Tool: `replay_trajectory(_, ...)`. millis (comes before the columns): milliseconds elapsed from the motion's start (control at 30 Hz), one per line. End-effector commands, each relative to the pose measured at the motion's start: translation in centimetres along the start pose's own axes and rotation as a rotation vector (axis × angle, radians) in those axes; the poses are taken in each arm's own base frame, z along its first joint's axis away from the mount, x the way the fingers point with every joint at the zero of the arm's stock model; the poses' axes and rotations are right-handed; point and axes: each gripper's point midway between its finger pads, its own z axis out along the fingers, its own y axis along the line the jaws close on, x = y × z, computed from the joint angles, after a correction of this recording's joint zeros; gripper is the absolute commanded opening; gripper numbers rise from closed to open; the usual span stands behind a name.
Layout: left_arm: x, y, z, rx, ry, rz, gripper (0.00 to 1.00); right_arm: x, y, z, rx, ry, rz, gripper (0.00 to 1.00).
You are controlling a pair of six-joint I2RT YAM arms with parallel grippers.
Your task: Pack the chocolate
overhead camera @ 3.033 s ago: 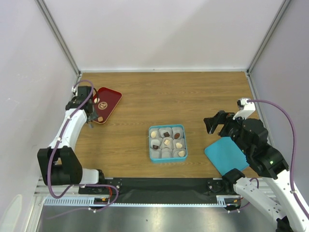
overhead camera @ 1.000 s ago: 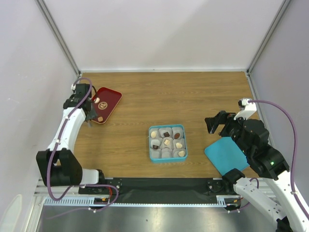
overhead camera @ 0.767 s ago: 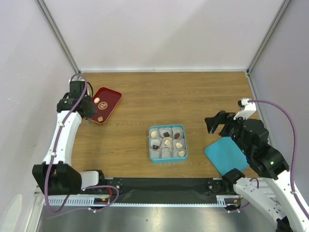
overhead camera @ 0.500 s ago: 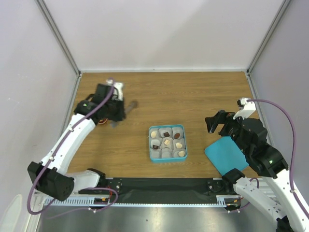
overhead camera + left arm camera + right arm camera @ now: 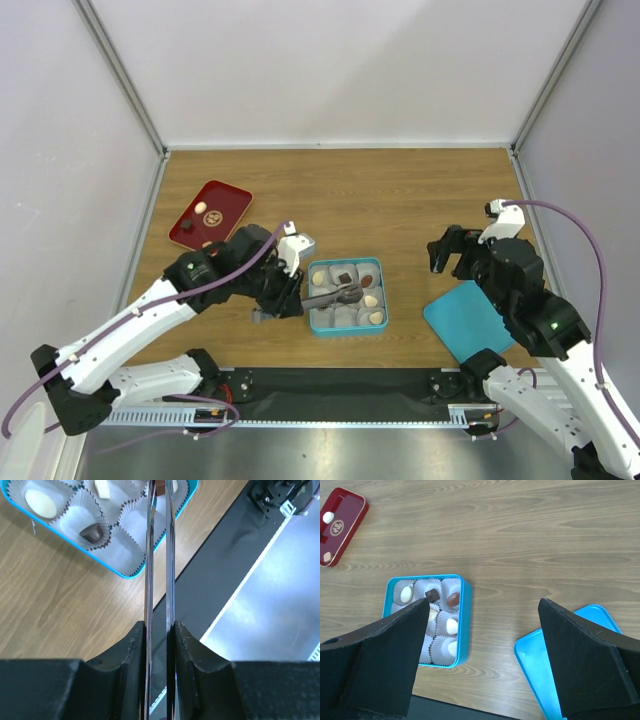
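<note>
- While starting at the far left of the wooden table [image 5: 400, 190], find a red tray [image 5: 228, 200] with three pieces of the chocolate [image 5: 201, 207] on it: one cream, one tan, one dark.
- Further right, see the left gripper [image 5: 160, 630] clenched on the handle end of thin metal tongs [image 5: 149, 555], fingers pressing the two blades nearly together.
- Follow the tongs out over the blue box [image 5: 465, 630]: tips above its middle cups in the top view. Note a bit of brown between the blades at the upper edge of the left wrist view, too cropped to tell whether a piece.
- In the box, find white paper cups [image 5: 125, 550] in rows of three, most holding a cream or dark piece, at least one corner cup bare.
- Right of the box and well apart from it, note a blue lid [image 5: 468, 320] lying flat near the table's front edge.
- Just behind the lid, see the right gripper [image 5: 482, 605] released, fingers spread wide, grasping nothing, raised above the wood.
</note>
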Motion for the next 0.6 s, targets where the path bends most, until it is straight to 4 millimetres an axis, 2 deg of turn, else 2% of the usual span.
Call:
replay_trajectory(0, 0.2, -0.8, -0.5, 0.035, -0.025, 0.041, 0.26, -2.4, -0.1, -0.9, 0.014, -0.062, -0.004, 0.96)
replay_trajectory(233, 2.1, -0.2, 0.5, 0.03, 0.05, 0.032, 0.27, -2.6, -0.2, -1.7, 0.011, -0.065, 0.009, 0.96)
replay_trajectory(567, 2.5, 0.3, 1.8, 0.015, 0.095, 0.004, 0.29, -3.1, -0.5, -2.6, 0.015, -0.079, 0.004, 0.96)
